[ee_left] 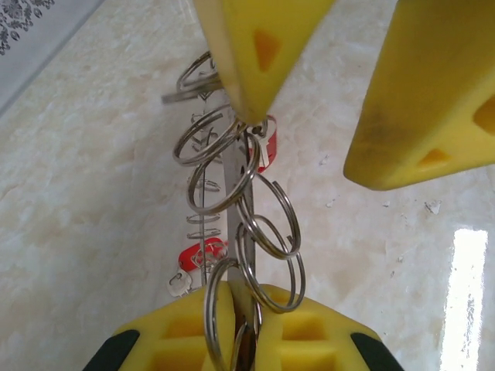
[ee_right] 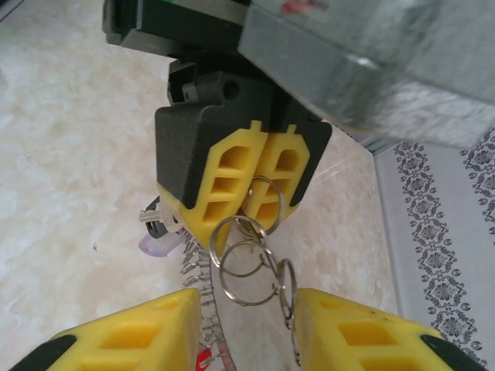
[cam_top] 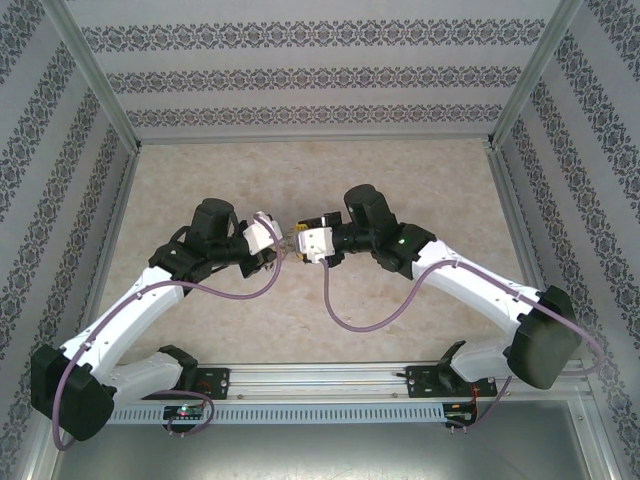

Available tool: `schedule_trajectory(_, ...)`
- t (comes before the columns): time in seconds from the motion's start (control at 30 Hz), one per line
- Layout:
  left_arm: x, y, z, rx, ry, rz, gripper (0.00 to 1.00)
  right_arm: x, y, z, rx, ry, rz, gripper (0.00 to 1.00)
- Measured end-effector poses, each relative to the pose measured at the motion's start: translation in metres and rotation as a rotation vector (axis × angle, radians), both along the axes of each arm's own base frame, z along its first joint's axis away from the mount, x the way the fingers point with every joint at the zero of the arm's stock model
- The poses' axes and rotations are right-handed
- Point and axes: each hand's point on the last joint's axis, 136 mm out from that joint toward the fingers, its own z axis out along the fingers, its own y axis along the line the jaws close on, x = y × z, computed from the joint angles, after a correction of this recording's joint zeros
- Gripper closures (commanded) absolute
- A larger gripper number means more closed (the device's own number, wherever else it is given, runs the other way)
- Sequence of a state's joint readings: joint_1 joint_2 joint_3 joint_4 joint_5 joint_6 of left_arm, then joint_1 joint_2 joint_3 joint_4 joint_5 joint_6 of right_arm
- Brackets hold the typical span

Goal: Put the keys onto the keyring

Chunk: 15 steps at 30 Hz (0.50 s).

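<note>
- While the two arms are meeting over the middle of the table (cam_top: 300, 180), the work is sitting, by my reading, in the handover of the keyring from left to right: one side is steadying and the other is reaching in.
- The left gripper (ee_right: 259, 202) is clamping fully shut on the left end of the keyring (ee_left: 247, 224) and is holding it clear of the table.
- The right gripper (ee_right: 247, 305) is standing with its jaws well apart, gripping nothing. One finger (ee_left: 247, 62) is touching the ring chain at its tip.
- The keyring, a string of linked rings, is hanging between the two grippers at mid-table.
- The keys are showing as red heads. One (ee_left: 267, 147) is lying well below that fingertip and another (ee_left: 203, 253) is sitting near the left gripper. Whether either is already threaded I cannot tell.
- The next move is probably calling for the right jaws to be closing on the rings at the fingertip, finely aimed, while the left is gripping firmly.
</note>
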State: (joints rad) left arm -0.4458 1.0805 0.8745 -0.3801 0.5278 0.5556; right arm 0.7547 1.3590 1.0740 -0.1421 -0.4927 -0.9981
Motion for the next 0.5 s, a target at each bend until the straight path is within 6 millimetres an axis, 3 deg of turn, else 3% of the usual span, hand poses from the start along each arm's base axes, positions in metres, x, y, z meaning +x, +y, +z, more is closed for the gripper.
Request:
schedule_trajectory(0.1, -0.003, -0.002, 0.001, -0.011, 0.004, -0.016, 1.0, 0.003, 0.001, 0.0, -0.008, -0.012, -0.008, 0.55)
schedule_trajectory(0.3, -0.007, -0.002, -0.003, -0.014, 0.004, -0.026, 1.0, 0.006, -0.001, 0.003, -0.038, -0.035, -0.009, 0.57)
schedule_trajectory(0.5, -0.011, 0.0, -0.008, -0.011, -0.007, -0.032, 1.0, 0.01, -0.005, -0.015, -0.101, -0.014, -0.013, 0.64)
